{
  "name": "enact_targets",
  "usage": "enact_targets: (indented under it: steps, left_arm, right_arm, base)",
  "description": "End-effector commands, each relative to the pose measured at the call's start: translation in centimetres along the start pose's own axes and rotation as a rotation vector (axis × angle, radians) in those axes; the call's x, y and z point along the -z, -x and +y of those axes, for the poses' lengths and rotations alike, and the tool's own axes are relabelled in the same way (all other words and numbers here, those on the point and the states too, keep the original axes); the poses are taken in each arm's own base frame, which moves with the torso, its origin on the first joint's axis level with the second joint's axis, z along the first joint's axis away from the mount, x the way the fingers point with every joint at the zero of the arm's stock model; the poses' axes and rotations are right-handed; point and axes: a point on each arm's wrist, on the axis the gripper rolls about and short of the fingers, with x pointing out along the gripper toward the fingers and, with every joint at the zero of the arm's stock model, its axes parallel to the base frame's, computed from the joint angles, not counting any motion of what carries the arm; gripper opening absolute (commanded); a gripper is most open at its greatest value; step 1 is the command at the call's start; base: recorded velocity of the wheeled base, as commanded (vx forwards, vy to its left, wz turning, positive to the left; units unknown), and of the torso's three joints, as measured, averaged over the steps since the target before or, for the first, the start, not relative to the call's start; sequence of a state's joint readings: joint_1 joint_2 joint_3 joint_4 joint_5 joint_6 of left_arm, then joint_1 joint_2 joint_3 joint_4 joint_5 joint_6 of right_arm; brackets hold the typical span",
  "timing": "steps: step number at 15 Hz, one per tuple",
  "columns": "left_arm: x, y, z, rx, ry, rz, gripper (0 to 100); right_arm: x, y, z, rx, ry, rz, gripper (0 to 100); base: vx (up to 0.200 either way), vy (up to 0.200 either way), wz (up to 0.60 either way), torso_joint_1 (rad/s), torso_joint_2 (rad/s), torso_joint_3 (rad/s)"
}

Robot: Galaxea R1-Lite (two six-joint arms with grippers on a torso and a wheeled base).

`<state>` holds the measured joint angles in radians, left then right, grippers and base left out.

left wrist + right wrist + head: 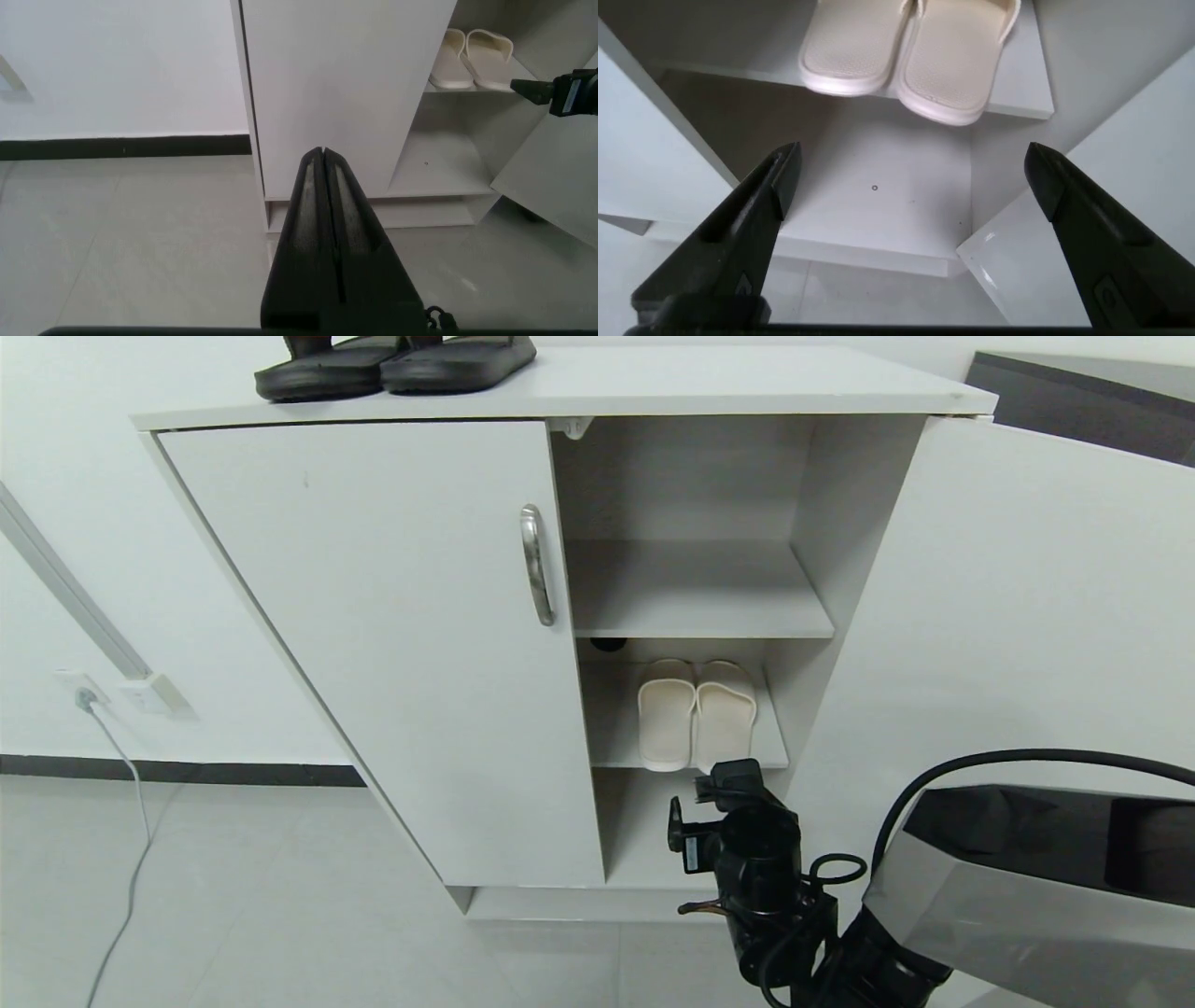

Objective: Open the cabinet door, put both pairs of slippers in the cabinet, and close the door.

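Note:
A white pair of slippers (695,714) (475,58) (906,51) lies side by side on the middle shelf of the white cabinet (560,394). On the cabinet's top, at the left, rests a black pair of slippers (392,369). The right door (1008,607) is swung open; the left door (373,635) is closed. My right gripper (733,775) (912,159) (561,91) hangs open and empty just in front of the open half, slightly below the white slippers. My left gripper (322,157) is shut on nothing, low over the floor, facing the closed door.
The top shelf (695,588) and bottom shelf (878,205) of the open half are bare. A metal handle (535,565) sits on the closed door's edge. A wall socket with a cable (84,695) is at the far left. Grey tiled floor (131,233) lies before the cabinet.

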<state>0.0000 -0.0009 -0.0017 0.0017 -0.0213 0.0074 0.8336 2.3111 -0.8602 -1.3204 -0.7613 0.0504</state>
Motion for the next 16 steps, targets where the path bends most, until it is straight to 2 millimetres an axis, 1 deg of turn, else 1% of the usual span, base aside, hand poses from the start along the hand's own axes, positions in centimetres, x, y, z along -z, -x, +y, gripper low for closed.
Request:
enact_targets:
  steps: [1,6,16]
  left_arm:
    - [0.00,-0.01,0.00,0.000,0.000,0.001,0]
    - [0.00,-0.01,0.00,0.000,0.000,0.001,0]
    - [0.00,-0.01,0.00,0.000,-0.002,0.001,0]
  right_arm:
    - [-0.05,0.07,-0.01,-0.001,-0.001,-0.001,100]
    - [-0.13,0.27,0.05,-0.006,-0.001,-0.001,100]
    - [-0.57,0.66,-0.14,-0.008,-0.002,-0.005,100]
  base:
    - [0.000,0.000,0.00,0.000,0.00,0.000]
    - [0.000,0.000,0.00,0.002,0.00,0.020]
    - [0.000,0.000,0.00,0.004,0.00,0.194]
